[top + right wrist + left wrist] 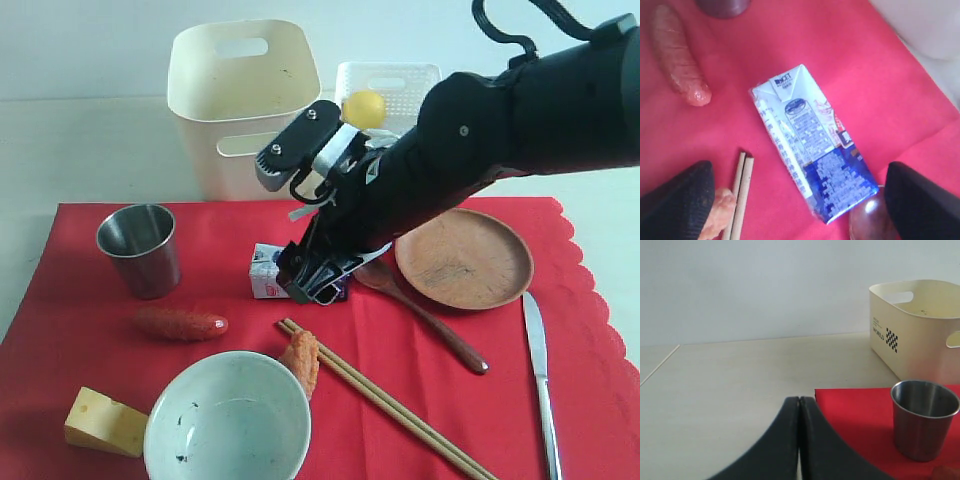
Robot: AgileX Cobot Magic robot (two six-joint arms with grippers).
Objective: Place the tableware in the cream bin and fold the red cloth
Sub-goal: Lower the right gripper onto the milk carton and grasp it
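Observation:
The red cloth (pixel 90 300) covers the table. On it stand a steel cup (pixel 140 250), a grey-white bowl (pixel 228 415), a brown plate (pixel 463 258), a dark wooden spoon (pixel 425 312), chopsticks (pixel 385 398) and a silver knife (pixel 540 370). The cream bin (pixel 243 100) stands behind the cloth. My right gripper (pixel 318 275) hangs open low over the blue-and-white milk carton (pixel 810 140), its fingers either side of the carton's blue end, between the chopstick tips (pixel 740 195) and the spoon bowl (pixel 872 222). My left gripper (pixel 800 402) is shut and empty, off the cloth's corner (pixel 855 405), near the cup (pixel 925 417).
A white lattice basket (pixel 390 85) holding a lemon (pixel 364 108) stands beside the cream bin. A sausage, a piece of fried food and a cheese wedge (pixel 105 422) lie on the cloth. The right arm crosses over the cloth's middle.

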